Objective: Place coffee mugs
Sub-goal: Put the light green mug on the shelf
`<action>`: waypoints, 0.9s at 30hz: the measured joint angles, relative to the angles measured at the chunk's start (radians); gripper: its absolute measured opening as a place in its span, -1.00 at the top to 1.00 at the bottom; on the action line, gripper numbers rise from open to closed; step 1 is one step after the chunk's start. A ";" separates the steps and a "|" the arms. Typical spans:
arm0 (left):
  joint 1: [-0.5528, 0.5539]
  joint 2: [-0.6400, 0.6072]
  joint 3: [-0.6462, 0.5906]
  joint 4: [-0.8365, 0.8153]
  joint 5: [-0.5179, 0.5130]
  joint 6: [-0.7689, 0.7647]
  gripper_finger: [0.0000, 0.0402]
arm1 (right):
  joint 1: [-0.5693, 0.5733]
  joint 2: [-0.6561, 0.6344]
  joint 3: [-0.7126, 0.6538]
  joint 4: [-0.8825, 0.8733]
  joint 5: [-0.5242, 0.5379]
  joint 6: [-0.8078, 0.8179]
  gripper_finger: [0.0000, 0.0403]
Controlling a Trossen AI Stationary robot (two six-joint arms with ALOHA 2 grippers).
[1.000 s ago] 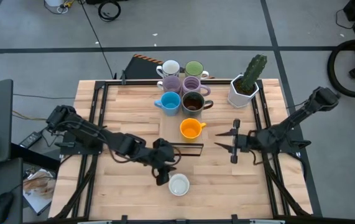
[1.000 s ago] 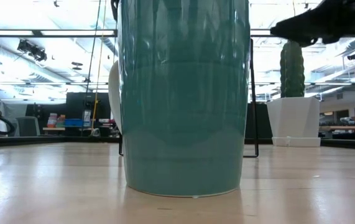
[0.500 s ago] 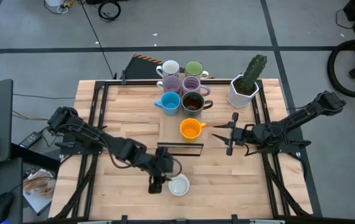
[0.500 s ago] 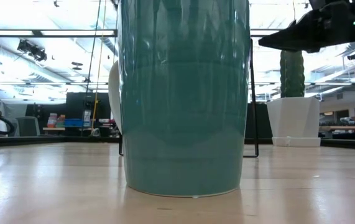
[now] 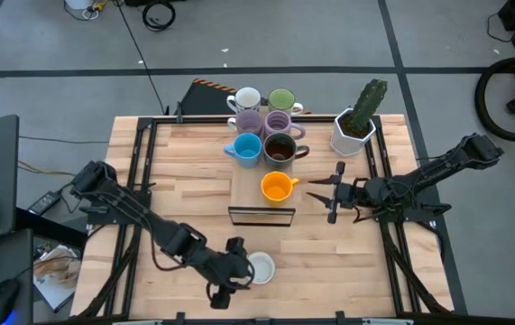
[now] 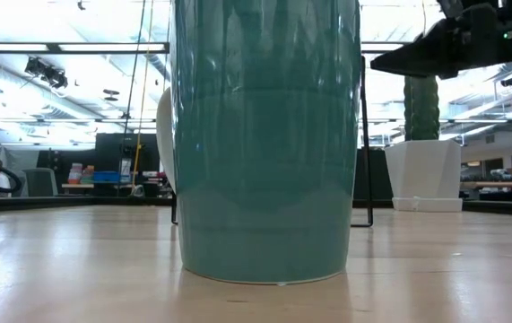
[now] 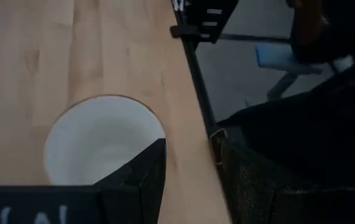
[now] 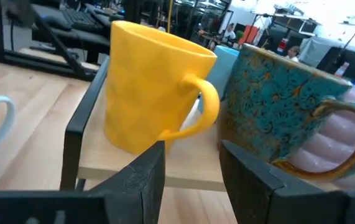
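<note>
Seven mugs stand at the far middle: white (image 5: 245, 97), green (image 5: 281, 98), two lilac (image 5: 250, 120) (image 5: 278, 123), blue (image 5: 246, 148), dark brown (image 5: 280, 149) and orange (image 5: 277, 187). The orange one is on a low wooden rack (image 5: 262, 215). An eighth mug (image 5: 260, 267), white inside and teal outside (image 6: 264, 135), stands near the near edge. My left gripper (image 5: 232, 275) is open just left of it. My right gripper (image 5: 329, 200) is open right of the orange mug (image 8: 152, 93), whose handle (image 8: 205, 112) faces it. My left gripper has one finger (image 7: 146, 174) right beside the near mug's rim (image 7: 158, 134), coming at a slant from the table's left. I cannot tell whether it touches the rim. The mug stands upright on the table.
A white hexagonal pot with a cactus (image 5: 356, 126) stands at the far right, behind my right gripper. The table's near edge and its black frame (image 7: 196, 74) run close by my left gripper. Bare wood (image 5: 347, 271) lies right of the near mug.
My left gripper has drawn back from the rack toward the table's near edge, coming alongside the near mug, which has stayed in place. My right gripper has shifted a little toward the orange mug.
</note>
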 joint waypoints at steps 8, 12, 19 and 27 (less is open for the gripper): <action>-0.043 0.135 0.249 -0.220 -0.016 0.034 0.20 | 0.006 0.004 0.000 -0.003 0.003 0.143 0.22; -0.057 0.235 0.424 -0.449 -0.036 0.047 0.19 | 0.032 0.008 0.000 -0.010 0.000 0.205 0.22; -0.059 0.321 0.500 -0.585 -0.101 0.137 0.19 | 0.091 0.030 0.001 -0.010 0.008 0.267 0.22; -0.077 0.339 0.501 -0.641 -0.214 0.346 0.19 | 0.132 0.050 0.001 -0.006 0.047 0.274 0.22</action>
